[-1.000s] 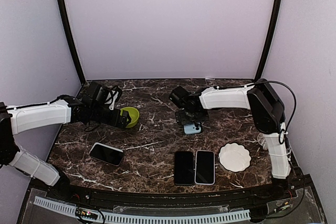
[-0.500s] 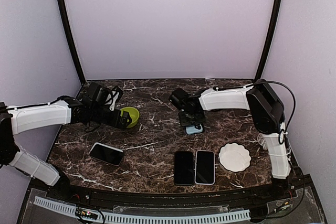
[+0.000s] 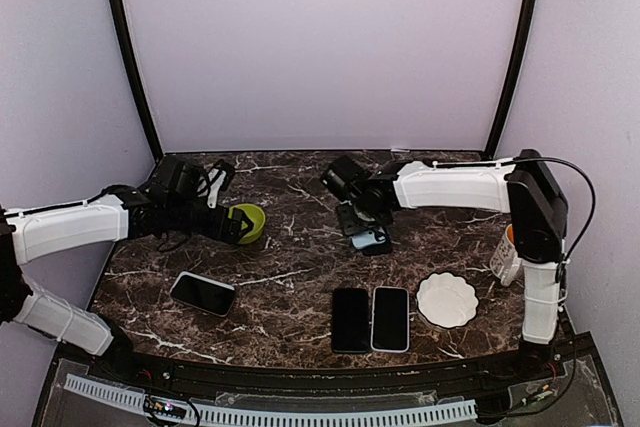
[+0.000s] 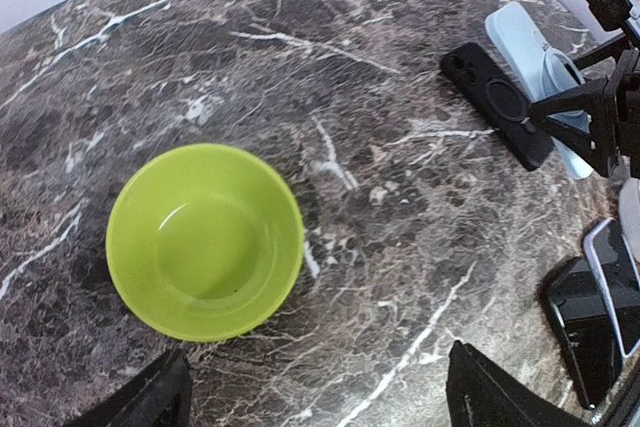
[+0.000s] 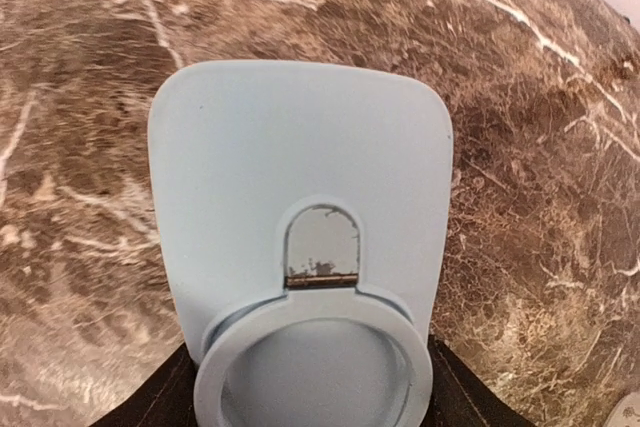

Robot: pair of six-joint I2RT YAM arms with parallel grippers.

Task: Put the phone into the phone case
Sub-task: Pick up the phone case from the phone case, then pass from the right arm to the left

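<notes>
The marble table [image 3: 300, 197] looks hard and smooth, so anything that slips out of a grip will probably slide away on it. The left gripper [image 3: 228, 219] hangs empty with its fingers spread wide beside the green bowl [image 4: 205, 240], well apart from the work. I judge it can give no support if the case moves.

Three phones lie flat near the front edge: the lone phone [image 3: 203, 293] at the left, and the black phone [image 3: 350, 319] just beside the white-edged phone [image 3: 390, 318]. Because these two are so close, picking one may drag the other.

The right gripper [image 3: 367, 237] pinches the light blue phone case [image 5: 300, 197] by its long sides, at the end with the ring holder [image 5: 313, 377]. The case shows its back upward and is near a black case [image 4: 497, 104]. It is off the table. It must be turned over before a phone can enter, and a thin wall may bend or twist out of the grip.
</notes>
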